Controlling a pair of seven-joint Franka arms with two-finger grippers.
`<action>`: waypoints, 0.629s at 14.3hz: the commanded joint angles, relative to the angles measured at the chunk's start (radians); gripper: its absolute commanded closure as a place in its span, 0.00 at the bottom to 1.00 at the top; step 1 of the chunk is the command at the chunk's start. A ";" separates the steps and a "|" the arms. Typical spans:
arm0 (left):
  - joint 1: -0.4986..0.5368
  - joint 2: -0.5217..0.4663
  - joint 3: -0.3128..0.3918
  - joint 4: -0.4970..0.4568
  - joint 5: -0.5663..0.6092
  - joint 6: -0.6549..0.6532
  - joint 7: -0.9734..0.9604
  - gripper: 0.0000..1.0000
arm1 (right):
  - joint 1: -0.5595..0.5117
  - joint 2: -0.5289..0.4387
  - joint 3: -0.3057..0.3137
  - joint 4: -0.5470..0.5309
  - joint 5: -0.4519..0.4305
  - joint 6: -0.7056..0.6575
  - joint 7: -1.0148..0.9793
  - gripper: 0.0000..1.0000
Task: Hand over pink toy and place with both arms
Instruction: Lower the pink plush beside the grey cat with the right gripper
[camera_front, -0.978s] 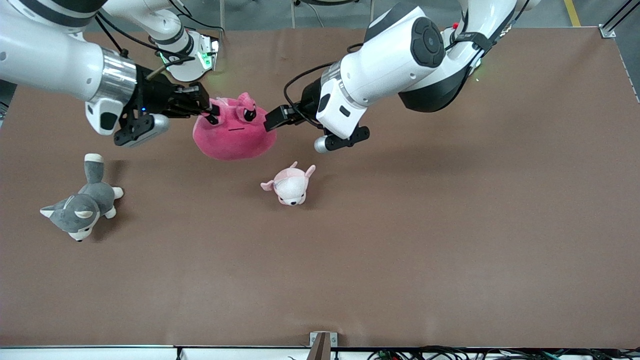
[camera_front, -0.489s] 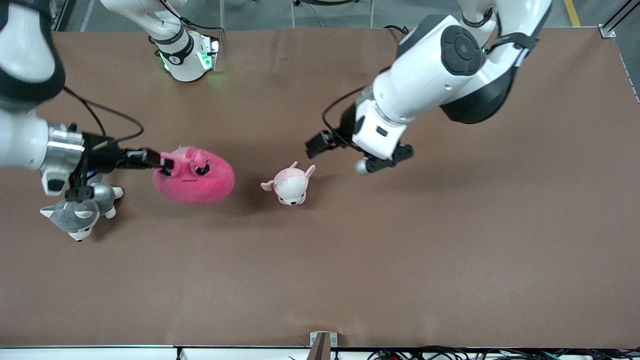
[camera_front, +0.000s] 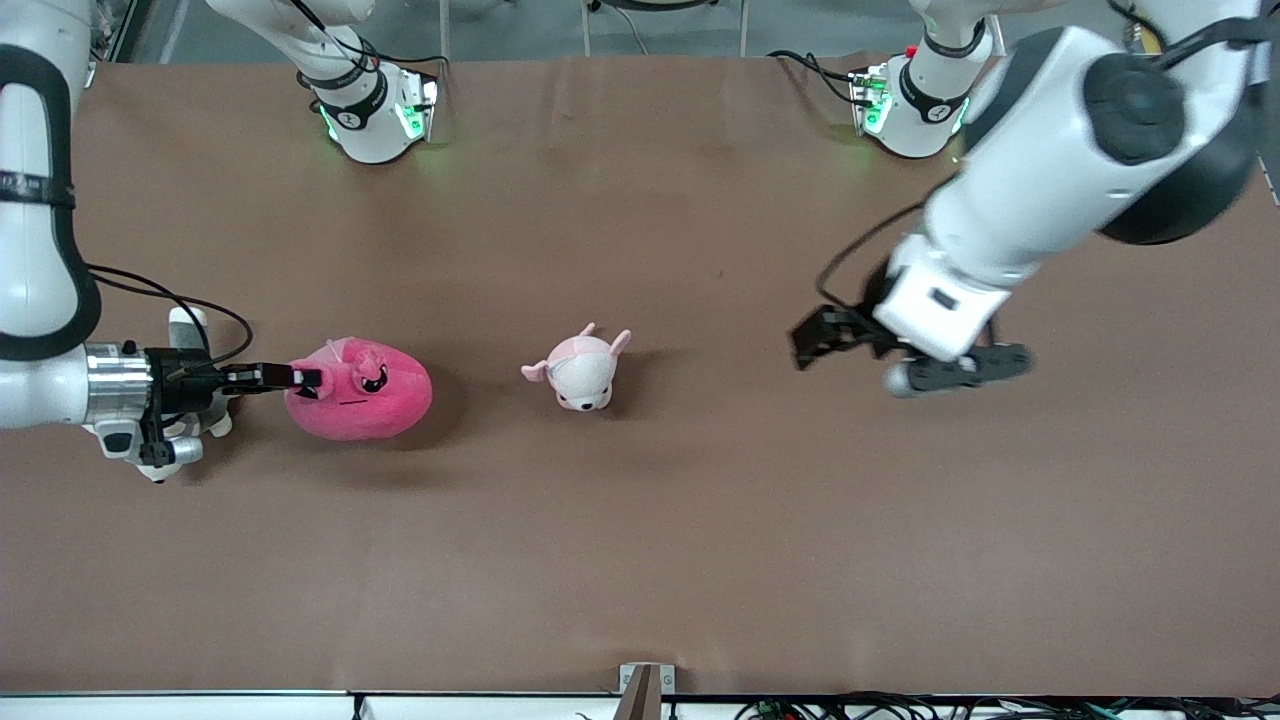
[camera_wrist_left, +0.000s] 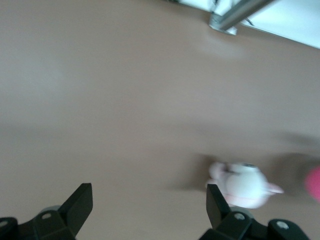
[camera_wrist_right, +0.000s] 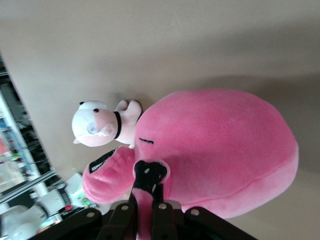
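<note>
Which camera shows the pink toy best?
The right wrist view: the pink toy fills it, its top pinched in the right gripper. The front view shows it whole but small. The left wrist view catches only a pink sliver.

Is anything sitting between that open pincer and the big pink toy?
Yes. The small puppy plush lies on the table between the open left pincer and the pink toy, which the right pincer holds pinched at the right arm's end.
</note>
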 joint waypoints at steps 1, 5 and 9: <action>0.053 -0.040 -0.005 -0.006 0.117 -0.028 0.192 0.00 | -0.052 0.040 0.018 0.028 0.040 -0.035 -0.038 0.97; 0.067 -0.075 -0.002 -0.007 0.222 -0.057 0.252 0.00 | -0.075 0.075 0.018 0.028 0.041 -0.035 -0.057 0.97; 0.098 -0.075 -0.006 -0.007 0.210 -0.074 0.267 0.00 | -0.089 0.095 0.020 0.028 0.043 -0.037 -0.089 0.97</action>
